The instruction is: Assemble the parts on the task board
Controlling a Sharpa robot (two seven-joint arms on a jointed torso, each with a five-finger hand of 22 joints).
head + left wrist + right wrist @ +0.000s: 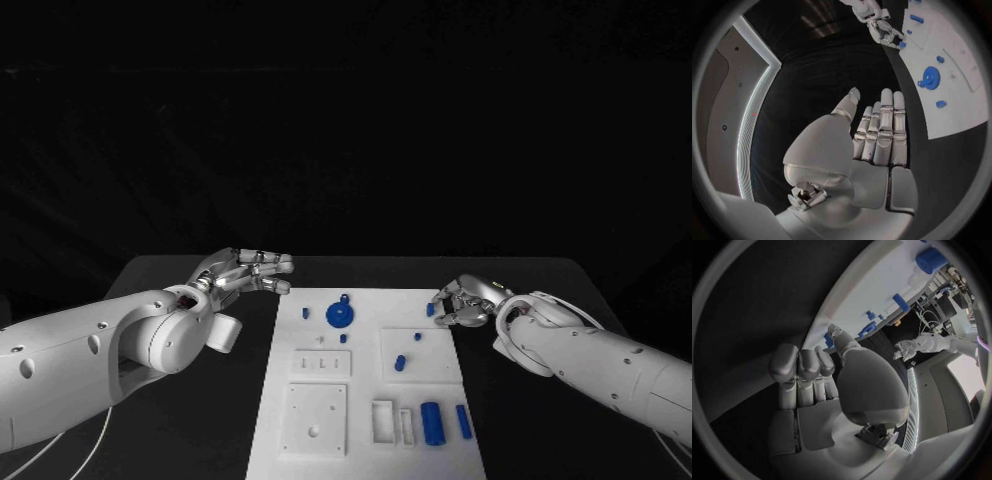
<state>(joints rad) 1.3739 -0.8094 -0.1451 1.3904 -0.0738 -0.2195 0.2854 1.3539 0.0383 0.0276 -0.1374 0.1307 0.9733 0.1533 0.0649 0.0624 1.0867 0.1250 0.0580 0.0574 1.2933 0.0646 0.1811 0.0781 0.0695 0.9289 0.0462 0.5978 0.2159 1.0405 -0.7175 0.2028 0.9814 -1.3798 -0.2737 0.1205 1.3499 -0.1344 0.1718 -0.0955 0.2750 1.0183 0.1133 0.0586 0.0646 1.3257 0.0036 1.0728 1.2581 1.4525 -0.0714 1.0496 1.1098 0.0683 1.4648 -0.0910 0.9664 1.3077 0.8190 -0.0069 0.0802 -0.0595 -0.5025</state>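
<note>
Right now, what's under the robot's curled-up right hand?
The right hand sits at the white task board's far right edge, with a small blue part at its fingertips. Whatever lies beneath its palm is covered.

The white left arm is reaching in with its silver many-fingered left hand [242, 273] held flat, fingers [882, 127] lying straight and close together, gripping nothing. The silver right hand [472, 300] is curling its fingers [799, 365] into the palm.

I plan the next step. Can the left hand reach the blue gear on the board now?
Probably yes. The left hand is open beside the task board, holding nothing, and the blue gear lies near that edge with only a small blue part between them.
</note>
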